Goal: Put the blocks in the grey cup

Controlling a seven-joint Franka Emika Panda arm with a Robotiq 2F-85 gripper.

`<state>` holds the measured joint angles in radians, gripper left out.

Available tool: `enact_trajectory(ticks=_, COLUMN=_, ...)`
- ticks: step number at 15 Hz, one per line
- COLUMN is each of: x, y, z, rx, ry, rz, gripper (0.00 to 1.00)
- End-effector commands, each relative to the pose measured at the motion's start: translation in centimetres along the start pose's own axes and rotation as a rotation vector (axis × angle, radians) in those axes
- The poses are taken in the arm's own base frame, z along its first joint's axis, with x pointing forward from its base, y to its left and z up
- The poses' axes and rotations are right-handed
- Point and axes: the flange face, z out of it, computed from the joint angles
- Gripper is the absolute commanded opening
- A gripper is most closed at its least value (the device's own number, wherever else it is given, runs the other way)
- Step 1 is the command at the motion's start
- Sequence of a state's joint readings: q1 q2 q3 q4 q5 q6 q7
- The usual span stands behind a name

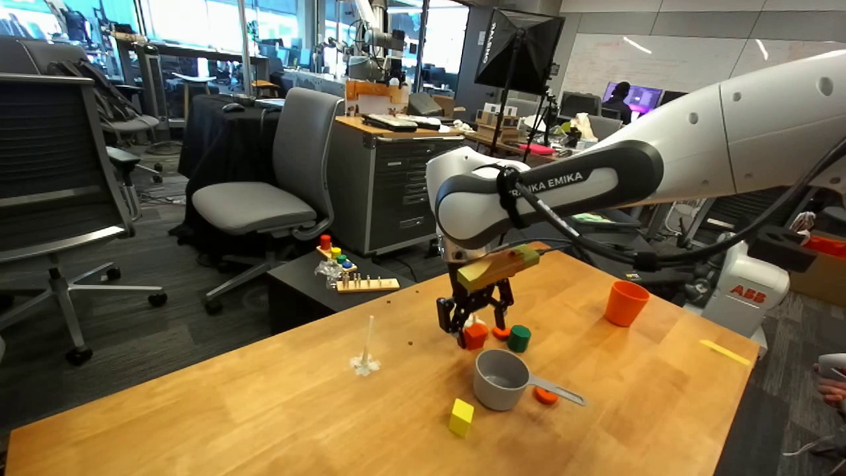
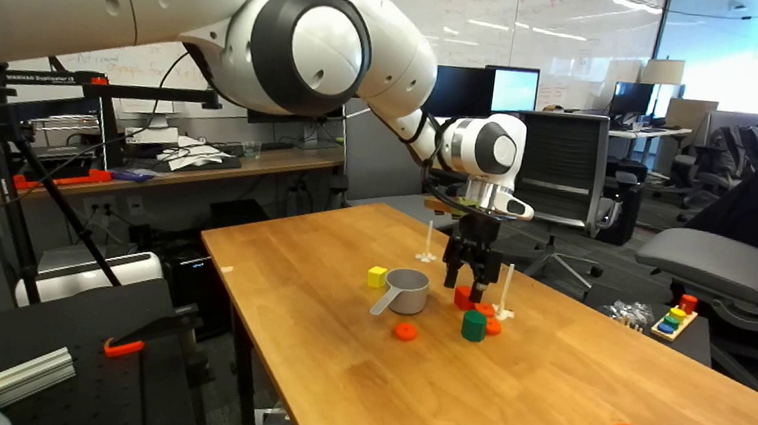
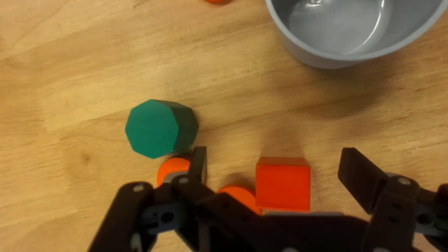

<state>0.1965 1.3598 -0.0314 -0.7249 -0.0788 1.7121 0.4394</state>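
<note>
In an exterior view, the tool (image 1: 480,334) hangs low over a wooden counter (image 1: 264,403), astride the red block (image 1: 475,336). The green block (image 1: 519,338) stands to the right, the grey cup (image 1: 500,398) nearer, the yellow block (image 1: 461,418) nearest.

In an exterior view, the yellow block sits just left of the grey cup (image 2: 411,304), the red and green to the right; all three are outside it.

In the wrist view, the tool is spread, gripping nothing; the red block shows between its jaws, a gap on each side. An orange disc (image 3: 242,196) lies by its left face, touching or not, I cannot tell. Grasping red seems the step in hand: close slowly, high on the block, so the flat disc is not trapped, then lift clear of the grey cup's rim before crossing.
</note>
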Motion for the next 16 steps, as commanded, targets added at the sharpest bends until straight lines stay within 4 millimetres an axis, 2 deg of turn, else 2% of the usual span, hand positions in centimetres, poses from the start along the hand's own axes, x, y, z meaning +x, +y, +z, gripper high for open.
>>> enact_trajectory(ticks=1, x=0.4, y=-0.6, z=0.3, rx=-0.021, ry=0.019, rz=-0.022, gripper=0.66)
enact_trajectory(ticks=7, x=0.7, y=-0.9, z=0.3, rx=-0.029, ry=0.039, rz=-0.032, gripper=0.18)
enact_trajectory(ticks=8, x=0.7, y=-0.7, z=0.2, rx=-0.032, ry=0.038, rz=-0.033, gripper=0.12)
enact_trajectory(ticks=12, x=0.3, y=-0.4, z=-2.1, rx=-0.042, ry=0.049, rz=-0.025, gripper=0.12)
enact_trajectory(ticks=16, x=-0.7, y=-0.7, z=-6.7, rx=-0.017, ry=0.069, rz=-0.029, gripper=0.12)
